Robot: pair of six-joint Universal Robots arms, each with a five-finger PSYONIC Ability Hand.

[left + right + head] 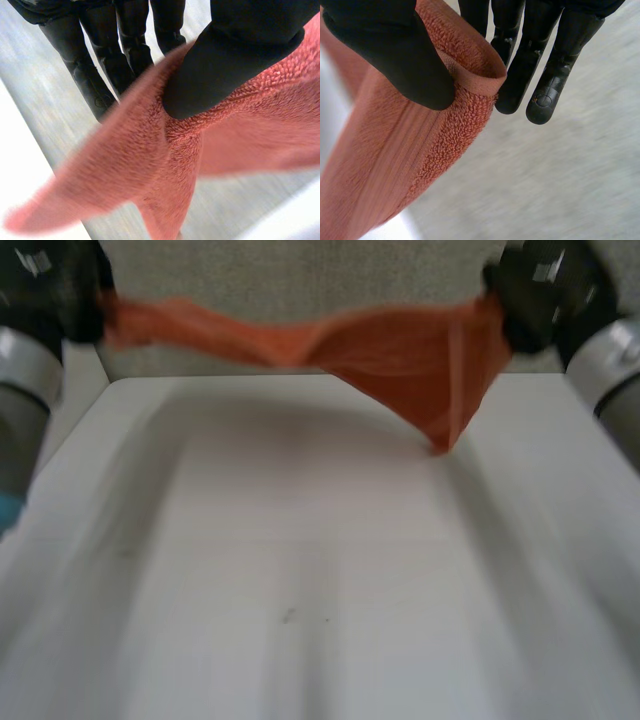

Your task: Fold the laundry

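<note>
- orange towel (400, 360) is up in the air, strung between both hands above the far edge of the tabletop (300, 580).
- left hand (55, 295) has the end over the far left corner, and right hand (540, 300) has the end over the far right corner.
- left wrist view: the thumb (225, 65) presses into the pile and the straight fingers (90, 75) back it from behind, so that hand is pinching the towel.
- right wrist view: same story, the thumb (395, 55) clamps the hem (480, 75) against the fingers (517, 75), a firm grip on the towel.
- the cloth sags in the middle and looks bunched toward the left end, while a pointed flap hangs on the right side, its tip close over the tabletop. can't tell if it touches.
- reads as the spread-out step: the towel is lifted and stretched but not yet laid flat, and no fold is made.
- next move looks like bringing both hands toward the near edge and lowering together, so the hanging part lands first and the rest drapes flat.
- watch the twist near the left hand, which may need a shake or wider pull before laying down.
</note>
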